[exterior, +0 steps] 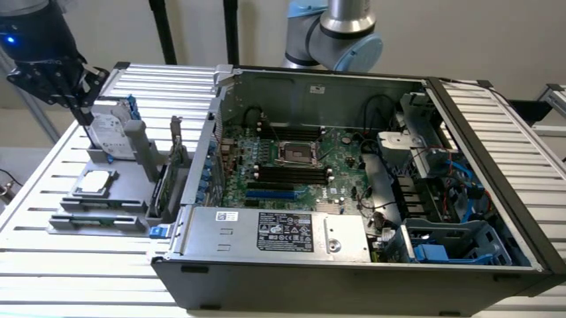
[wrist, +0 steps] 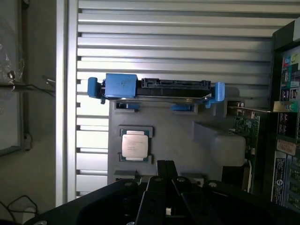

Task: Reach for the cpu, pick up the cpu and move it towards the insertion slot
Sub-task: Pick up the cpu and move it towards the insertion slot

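The cpu (exterior: 95,181), a small silver square with a pale rim, lies flat in a recess of the grey fixture (exterior: 132,199) on the exterior view's left. My black gripper (exterior: 81,109) hangs above that fixture, on the cpu's side of the upright hard drive (exterior: 111,129), well apart from the chip. In the wrist view the cpu (wrist: 135,145) lies just beyond my gripper (wrist: 165,164), whose fingers stand together with nothing between them. The insertion slot (exterior: 296,154), a shiny metal frame around a dark centre, sits on the motherboard inside the open computer case (exterior: 265,265).
The hard drive (wrist: 154,89) with blue rails stands at the fixture's far end. A grey post (exterior: 142,149) and upright cards (exterior: 172,165) rise between the fixture and the case wall. Black memory slots (exterior: 287,175), cables and a power supply (exterior: 283,232) surround the socket.
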Motion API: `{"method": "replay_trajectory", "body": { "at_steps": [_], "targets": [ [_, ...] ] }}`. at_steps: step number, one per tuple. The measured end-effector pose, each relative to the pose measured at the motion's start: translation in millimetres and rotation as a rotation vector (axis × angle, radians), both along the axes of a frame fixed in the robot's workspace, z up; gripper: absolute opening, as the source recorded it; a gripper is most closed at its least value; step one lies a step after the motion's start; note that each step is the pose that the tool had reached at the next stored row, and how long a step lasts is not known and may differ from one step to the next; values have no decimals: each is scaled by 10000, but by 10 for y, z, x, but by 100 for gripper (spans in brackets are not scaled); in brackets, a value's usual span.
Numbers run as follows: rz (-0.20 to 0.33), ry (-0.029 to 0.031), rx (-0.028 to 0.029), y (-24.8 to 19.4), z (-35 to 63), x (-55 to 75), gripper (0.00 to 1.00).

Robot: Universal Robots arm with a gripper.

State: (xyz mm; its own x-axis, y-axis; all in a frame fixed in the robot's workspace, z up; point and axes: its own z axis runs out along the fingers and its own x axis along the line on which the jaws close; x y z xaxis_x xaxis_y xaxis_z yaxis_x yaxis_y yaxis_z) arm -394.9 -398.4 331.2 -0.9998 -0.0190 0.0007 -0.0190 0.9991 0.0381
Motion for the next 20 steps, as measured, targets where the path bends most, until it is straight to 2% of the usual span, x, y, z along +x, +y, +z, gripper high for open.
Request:
{"method": "replay_trajectory", "body": {
  "at_steps": [3,10,20],
  "targets": [
    [0,-1,1,-7,-25,-68,11],
    [1,-1,-16,-7,-148,-384,11],
    [1,-2,-23,-7,-156,-410,11]
  ]
}}
